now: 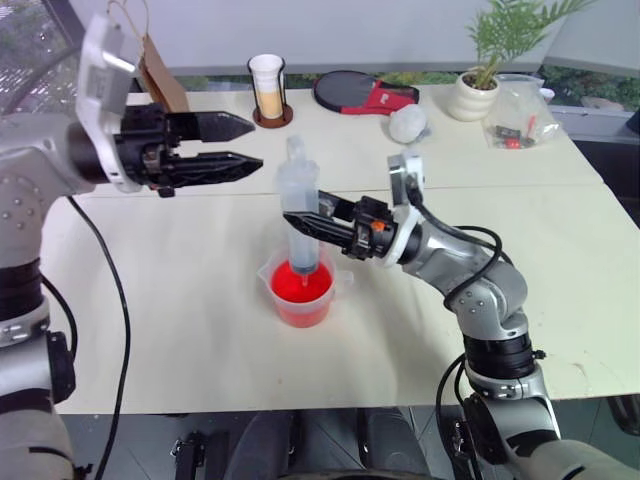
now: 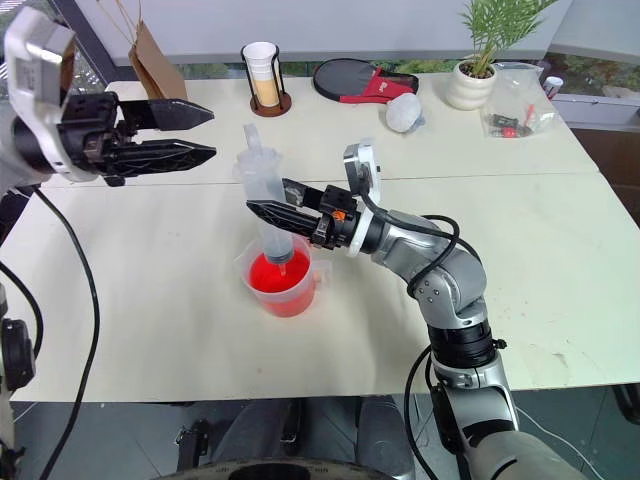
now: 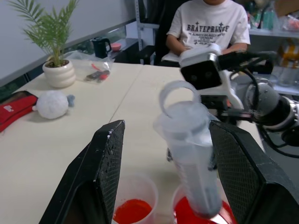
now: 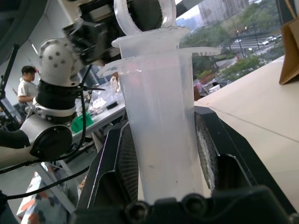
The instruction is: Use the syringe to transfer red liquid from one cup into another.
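The beaker [image 1: 300, 290] of red liquid [image 1: 297, 284] is seen on the table [image 1: 180, 300] nearest. The syringe [image 1: 298, 215] is held upright, tip dipped in, pinched by the right gripper [image 1: 300, 222]. Beyond, the left gripper [image 1: 245, 143] is spread wide, empty.

Both head eyes look down from above over the cream tabletop [image 1: 200, 330], while each wrist camera peers close along its own fingers at the shared fat clear plastic syringe [image 3: 189, 154].
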Motion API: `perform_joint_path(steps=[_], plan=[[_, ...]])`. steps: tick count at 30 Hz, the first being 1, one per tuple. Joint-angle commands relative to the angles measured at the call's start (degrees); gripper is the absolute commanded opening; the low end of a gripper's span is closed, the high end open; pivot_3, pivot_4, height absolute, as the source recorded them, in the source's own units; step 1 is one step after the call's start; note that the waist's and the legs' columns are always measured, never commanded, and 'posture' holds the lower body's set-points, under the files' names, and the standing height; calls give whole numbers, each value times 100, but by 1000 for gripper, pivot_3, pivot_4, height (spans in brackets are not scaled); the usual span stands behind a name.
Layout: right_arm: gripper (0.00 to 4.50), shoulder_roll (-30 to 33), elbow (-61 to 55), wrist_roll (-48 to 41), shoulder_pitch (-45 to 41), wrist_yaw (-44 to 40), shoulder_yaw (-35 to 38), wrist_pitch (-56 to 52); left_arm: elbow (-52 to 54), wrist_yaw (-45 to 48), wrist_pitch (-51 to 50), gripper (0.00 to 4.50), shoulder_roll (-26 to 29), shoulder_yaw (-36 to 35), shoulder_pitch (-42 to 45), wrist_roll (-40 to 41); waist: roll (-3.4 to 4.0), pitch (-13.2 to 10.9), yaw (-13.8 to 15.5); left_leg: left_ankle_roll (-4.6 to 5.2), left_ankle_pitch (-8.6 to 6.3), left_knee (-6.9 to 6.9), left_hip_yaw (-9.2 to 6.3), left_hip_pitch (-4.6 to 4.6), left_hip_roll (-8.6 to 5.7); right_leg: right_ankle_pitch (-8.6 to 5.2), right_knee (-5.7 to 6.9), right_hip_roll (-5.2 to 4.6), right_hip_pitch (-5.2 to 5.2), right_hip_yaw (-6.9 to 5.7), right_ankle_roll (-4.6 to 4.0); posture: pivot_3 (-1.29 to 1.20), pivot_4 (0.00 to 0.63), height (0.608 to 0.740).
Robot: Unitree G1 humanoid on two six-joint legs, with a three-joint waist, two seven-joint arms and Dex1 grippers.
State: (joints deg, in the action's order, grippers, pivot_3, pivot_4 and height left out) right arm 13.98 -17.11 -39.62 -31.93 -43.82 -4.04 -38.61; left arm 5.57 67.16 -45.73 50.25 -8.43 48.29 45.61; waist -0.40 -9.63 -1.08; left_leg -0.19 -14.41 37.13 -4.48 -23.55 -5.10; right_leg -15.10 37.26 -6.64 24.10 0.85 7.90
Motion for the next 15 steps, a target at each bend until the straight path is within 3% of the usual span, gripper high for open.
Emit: perform_joint_path(steps=[1,10,13,15], plan=[[1381,-39,-237,-41,0,22,-30,148,-4,80,269,2938,-54,78,222,-160,0,0,6,0,0,0,0,0,0,0,0,0,-1,0,0,0,150,739],[1381,-31,-467,8,254,96,-303,160,-248,215,725,2938,-579,602,402,-601,0,0,8,0,0,0,-1,0,-1,0,0,0,-1,0,0,0,150,739],[1381,-3,-445,97,324,85,-377,227,-349,190,832,2129,-744,638,415,-687,-1,0,8,0,0,0,-1,0,0,0,0,2,-1,-1,0,0,150,739],[1381,2,-442,134,363,86,-397,258,-347,213,817,1113,-785,622,412,-663,-1,0,6,0,0,0,-1,0,0,0,0,2,-1,0,0,0,150,739]])
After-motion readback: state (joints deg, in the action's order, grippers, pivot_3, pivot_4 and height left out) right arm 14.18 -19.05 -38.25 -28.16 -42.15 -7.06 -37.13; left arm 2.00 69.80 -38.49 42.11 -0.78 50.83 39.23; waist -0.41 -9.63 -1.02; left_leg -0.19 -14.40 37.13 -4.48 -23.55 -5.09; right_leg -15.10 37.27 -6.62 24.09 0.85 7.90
